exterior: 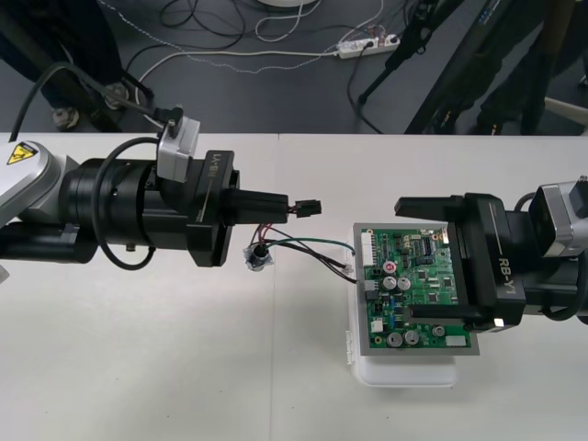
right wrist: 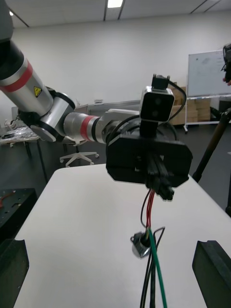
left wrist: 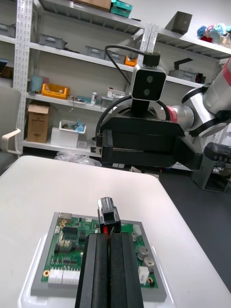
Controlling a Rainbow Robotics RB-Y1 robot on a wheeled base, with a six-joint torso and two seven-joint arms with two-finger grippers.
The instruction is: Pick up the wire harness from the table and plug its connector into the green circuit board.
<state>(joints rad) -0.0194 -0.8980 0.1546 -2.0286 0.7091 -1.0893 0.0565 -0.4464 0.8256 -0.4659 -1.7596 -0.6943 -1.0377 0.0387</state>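
1. While the left pincer (exterior: 288, 208) hangs over the bench (exterior: 184, 367) to the left of the green circuit board (exterior: 409, 276), its fingers are pressed together on the wires just behind the small black plug (exterior: 309, 209). The plug pokes out past their tips toward the board.
2. From the plug the thin wires (exterior: 308, 243) droop back and down to the round metal socket (exterior: 258, 257), which sits low, left of the board. I cannot tell whether it touches the bench. A green and black loop runs close to the board's left edge.
3. The right pincer (exterior: 406, 260) reaches over the board from the right with its fingers spread wide, one by the board's far edge and one across its near part. It grips nothing.
4. The board lies on its white base (exterior: 404, 372), and the plug is not in it.
5. The harness looks light and limp, so the wires would probably buckle rather than push.
6. The rigid plug body is the sensible place to hold it, kept square to the board's header.
7. The contacts are likely delicate, so the plug should go in gently.
8. The dangling socket may tug at the plug, and the loop could snag on the board's left edge.
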